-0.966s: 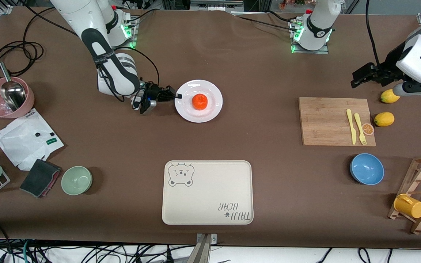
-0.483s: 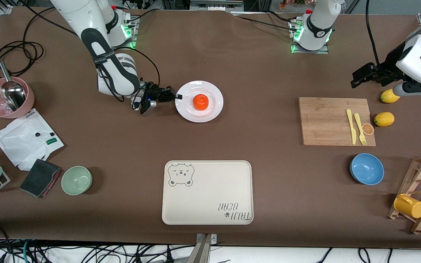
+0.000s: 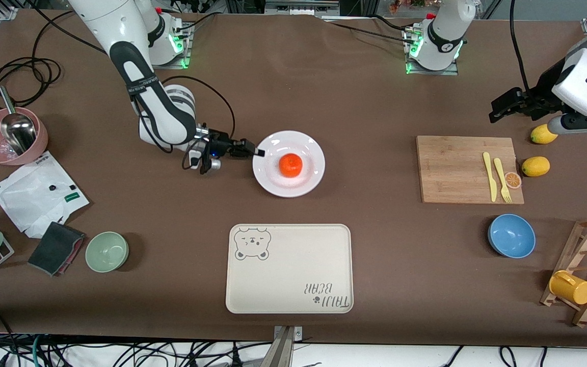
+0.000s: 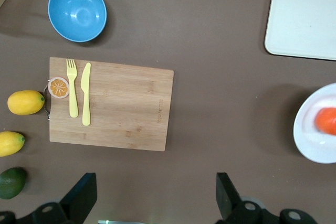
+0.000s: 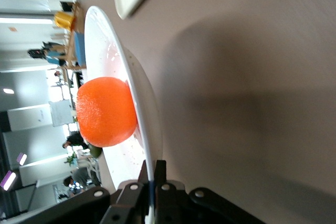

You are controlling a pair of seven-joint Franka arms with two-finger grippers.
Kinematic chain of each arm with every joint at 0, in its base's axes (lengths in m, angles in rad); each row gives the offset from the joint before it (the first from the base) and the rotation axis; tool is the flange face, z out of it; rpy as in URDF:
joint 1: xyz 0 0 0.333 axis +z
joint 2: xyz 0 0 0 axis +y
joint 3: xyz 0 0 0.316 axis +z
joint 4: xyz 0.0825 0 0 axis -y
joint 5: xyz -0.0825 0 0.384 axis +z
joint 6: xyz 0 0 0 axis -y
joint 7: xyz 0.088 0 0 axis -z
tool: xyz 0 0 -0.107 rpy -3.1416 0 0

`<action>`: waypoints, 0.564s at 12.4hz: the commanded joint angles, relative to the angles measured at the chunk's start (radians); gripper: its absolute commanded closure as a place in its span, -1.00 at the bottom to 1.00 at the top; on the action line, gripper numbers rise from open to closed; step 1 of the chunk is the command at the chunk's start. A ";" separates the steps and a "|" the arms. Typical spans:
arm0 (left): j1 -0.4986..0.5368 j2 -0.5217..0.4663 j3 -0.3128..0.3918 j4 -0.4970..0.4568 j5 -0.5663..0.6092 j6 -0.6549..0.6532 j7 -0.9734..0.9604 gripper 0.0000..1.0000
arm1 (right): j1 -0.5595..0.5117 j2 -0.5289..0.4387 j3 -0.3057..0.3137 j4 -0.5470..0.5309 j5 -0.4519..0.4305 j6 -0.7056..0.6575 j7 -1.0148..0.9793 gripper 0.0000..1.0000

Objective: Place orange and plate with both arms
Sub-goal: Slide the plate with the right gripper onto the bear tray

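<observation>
The right gripper [image 3: 258,151] is clamped on the rim of the plate [image 3: 308,179] at its 9 o'clock edge, and the orange [image 3: 290,165] sits at the plate's centre. Since a second ago, plate and orange have moved nearer the front camera, toward the bear tray [image 3: 288,268]. The left gripper [image 3: 497,113] waits with fingers spread wide over bare table near the cutting board [image 3: 456,168] — its wrist view alone shows a green fruit [image 4: 11,182] beside the lemons [image 4: 25,102].
</observation>
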 commanded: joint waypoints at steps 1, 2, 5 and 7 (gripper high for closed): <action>0.004 0.016 -0.001 0.035 -0.023 -0.027 0.005 -1.00 | 0.007 0.161 -0.004 0.237 0.010 0.011 0.071 1.00; 0.004 0.016 -0.001 0.036 -0.023 -0.027 0.005 -1.00 | 0.010 0.204 -0.013 0.307 0.007 0.011 0.100 1.00; 0.006 0.016 -0.001 0.035 -0.023 -0.027 0.005 -1.00 | 0.030 0.352 -0.058 0.534 -0.097 0.015 0.215 1.00; 0.006 0.016 -0.001 0.035 -0.023 -0.027 0.005 -1.00 | 0.030 0.419 -0.065 0.673 -0.187 0.018 0.357 1.00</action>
